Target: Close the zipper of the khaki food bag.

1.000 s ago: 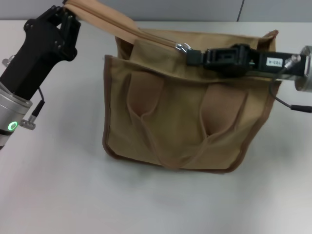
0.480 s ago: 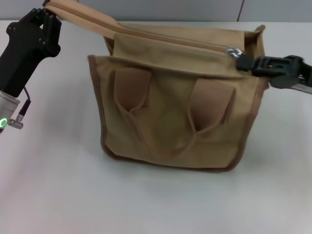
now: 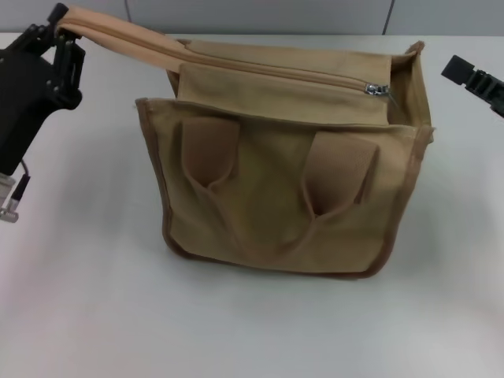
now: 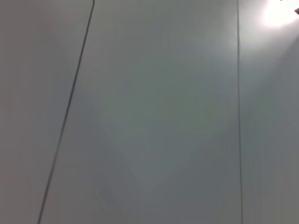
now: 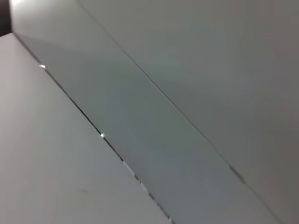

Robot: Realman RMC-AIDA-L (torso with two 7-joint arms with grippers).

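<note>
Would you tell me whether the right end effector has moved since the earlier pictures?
Yes. The right end effector has drawn back rightward, away from the zipper pull.

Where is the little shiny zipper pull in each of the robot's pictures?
Head view: the silver pull tab sits at the right end of the zipper, along the top of the khaki food bag, near its right corner.
Left wrist view: not in it; only plain grey panels with thin seams.
Right wrist view: not in it; only pale grey surfaces.
Shared landmark: none can be matched with certainty; the wrist views show neither bag nor zipper.
</note>
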